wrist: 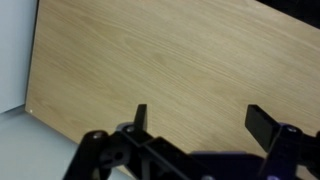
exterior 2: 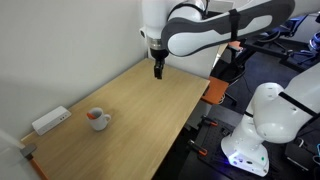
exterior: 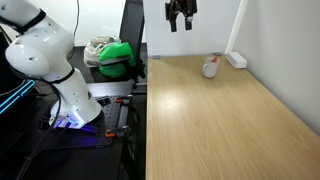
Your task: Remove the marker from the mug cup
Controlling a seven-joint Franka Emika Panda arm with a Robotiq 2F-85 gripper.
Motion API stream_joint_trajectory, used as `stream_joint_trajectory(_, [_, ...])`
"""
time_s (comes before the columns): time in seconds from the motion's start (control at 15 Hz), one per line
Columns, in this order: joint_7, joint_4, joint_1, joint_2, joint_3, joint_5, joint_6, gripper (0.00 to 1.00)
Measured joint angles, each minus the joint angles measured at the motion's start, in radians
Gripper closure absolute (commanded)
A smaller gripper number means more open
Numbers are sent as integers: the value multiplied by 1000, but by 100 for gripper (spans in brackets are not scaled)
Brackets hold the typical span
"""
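Well apart, marker (exterior 2: 96,115) and end effector (exterior 2: 157,72).

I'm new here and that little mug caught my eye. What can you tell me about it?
The mug is small, light grey-white and cylindrical. It stands upright on the wooden table near the wall, apart from a flat white block. A red-orange marker rests inside it. Nothing grips it; the gripper hangs far off.
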Motion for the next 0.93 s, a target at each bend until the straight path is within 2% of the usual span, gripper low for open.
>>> stream_joint_trajectory(0.53, [-52, -66, 11, 125, -16, 35, 424, 0])
stream_joint_trajectory(0.93, [-195, -83, 53, 237, -26, 260, 698, 0])
